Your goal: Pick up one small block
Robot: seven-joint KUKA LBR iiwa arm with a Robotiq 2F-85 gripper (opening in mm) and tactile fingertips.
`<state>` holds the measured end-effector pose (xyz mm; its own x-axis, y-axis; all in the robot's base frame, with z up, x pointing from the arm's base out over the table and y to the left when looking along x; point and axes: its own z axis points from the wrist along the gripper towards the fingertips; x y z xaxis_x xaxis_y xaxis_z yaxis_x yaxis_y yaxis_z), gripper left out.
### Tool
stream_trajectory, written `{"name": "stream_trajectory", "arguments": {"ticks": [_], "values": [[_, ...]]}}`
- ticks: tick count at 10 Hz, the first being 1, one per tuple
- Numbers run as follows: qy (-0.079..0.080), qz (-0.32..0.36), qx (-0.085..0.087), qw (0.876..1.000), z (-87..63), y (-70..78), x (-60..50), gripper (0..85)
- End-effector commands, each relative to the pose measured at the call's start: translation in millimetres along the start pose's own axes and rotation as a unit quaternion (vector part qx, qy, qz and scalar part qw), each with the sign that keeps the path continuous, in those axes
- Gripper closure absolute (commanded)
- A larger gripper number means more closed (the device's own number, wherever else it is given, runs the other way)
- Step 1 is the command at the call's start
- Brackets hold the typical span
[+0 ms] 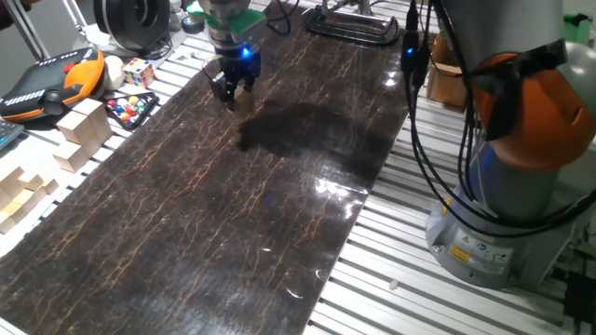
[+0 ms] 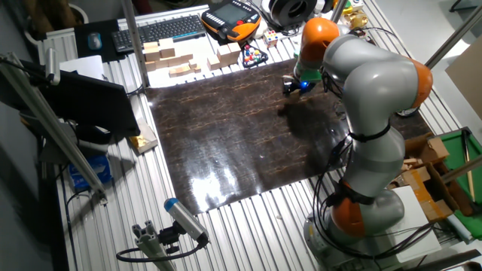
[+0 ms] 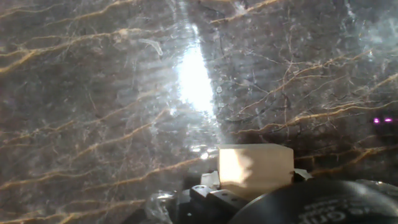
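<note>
In the hand view the small block (image 3: 255,169), a pale beige wooden cube, sits between my fingers at the bottom of the frame, above the dark marbled mat (image 3: 124,93). My gripper (image 1: 230,90) hangs over the far left part of the mat (image 1: 233,214), with a blue light on the hand. It looks shut on the block. In the other fixed view the gripper (image 2: 292,86) is near the mat's far edge. The block itself shows small at the fingertips in the first fixed view, but is too small to make out in the other.
Larger pale wooden blocks (image 1: 82,126) lie left of the mat, and show in the other fixed view (image 2: 169,60) too. A Rubik's cube (image 1: 139,71), a tray of coloured balls (image 1: 128,109) and an orange teach pendant (image 1: 51,79) sit nearby. The robot base (image 1: 503,186) stands at the right.
</note>
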<state>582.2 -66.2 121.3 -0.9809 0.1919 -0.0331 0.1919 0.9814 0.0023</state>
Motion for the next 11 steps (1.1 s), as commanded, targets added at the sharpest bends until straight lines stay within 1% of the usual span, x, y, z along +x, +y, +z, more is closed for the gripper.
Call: {"name": "stream_trajectory", "arguments": {"ticks": [1, 4, 6, 7, 10, 11], "values": [[-0.001, -0.003, 0.001, 1.000, -3.9, 1.9, 2.3, 84.3], [0.003, -0.025, 0.005, 1.000, -9.8, 7.0, 6.7, 84.3], [0.008, -0.046, 0.009, 0.999, -14.3, 16.0, 8.9, 84.3], [0.009, -0.049, 0.009, 0.999, -18.0, 21.2, 11.8, 84.3], [0.008, -0.054, 0.001, 0.999, -25.4, 34.2, 17.1, 84.3], [0.007, -0.054, 0.000, 0.999, -27.4, 37.8, 18.8, 84.3]]}}
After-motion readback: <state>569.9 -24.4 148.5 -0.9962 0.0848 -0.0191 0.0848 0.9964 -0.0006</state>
